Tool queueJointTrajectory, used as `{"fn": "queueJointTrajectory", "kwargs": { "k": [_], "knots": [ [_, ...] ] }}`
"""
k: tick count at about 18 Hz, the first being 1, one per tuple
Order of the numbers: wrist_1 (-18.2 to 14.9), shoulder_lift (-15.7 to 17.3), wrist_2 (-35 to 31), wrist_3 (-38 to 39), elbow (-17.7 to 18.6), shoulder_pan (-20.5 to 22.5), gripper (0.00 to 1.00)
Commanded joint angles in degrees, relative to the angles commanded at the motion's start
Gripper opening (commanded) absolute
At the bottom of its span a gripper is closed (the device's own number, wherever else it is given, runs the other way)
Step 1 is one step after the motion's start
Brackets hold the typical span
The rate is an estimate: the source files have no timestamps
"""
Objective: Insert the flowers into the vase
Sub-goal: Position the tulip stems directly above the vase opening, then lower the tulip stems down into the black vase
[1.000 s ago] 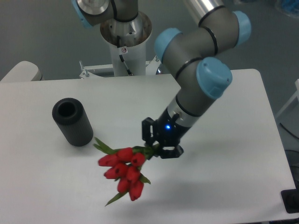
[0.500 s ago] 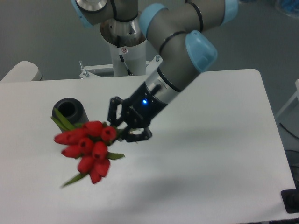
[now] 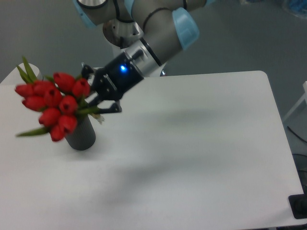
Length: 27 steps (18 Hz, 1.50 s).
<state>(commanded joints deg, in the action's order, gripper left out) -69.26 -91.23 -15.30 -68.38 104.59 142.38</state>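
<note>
My gripper (image 3: 98, 98) is shut on the green stems of the flowers (image 3: 52, 103), a bunch of red tulip buds with pointed green leaves. I hold the bunch in the air at the left of the table, lying roughly sideways with the buds pointing left. The bunch hangs in front of and above the vase (image 3: 82, 135), a matte black cylinder standing on the white table (image 3: 192, 143). Only the vase's lower part shows; its top hole is hidden behind the buds.
The robot's base column (image 3: 122, 36) stands behind the table's far edge. A pale rounded object (image 3: 12, 74) sits at the far left corner. A dark object (image 3: 300, 206) sits off the table's right front corner.
The gripper has carried the flowers up and to the left, from low over the table's front middle to above the vase. The bunch now covers the vase's top.
</note>
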Motion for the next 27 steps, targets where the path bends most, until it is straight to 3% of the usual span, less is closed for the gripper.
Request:
{"fn": "queueJointTrajectory", "kwargs": {
  "k": [3, 7, 12, 20, 27],
  "knots": [
    [0.6, 0.3, 2.0, 0.4, 0.4, 0.2, 0.00],
    [1.1, 4.2, 2.8, -0.3, 5.4, -0.1, 0.00],
    [2.5, 4.7, 2.8, -1.8, 8.4, -1.3, 0.00],
    [6.1, 2.4, 2.9, -1.8, 9.1, -2.5, 0.00],
    [9.8, -2.3, 2.9, -5.7, 11.3, -3.9, 0.00]
  ]
}}
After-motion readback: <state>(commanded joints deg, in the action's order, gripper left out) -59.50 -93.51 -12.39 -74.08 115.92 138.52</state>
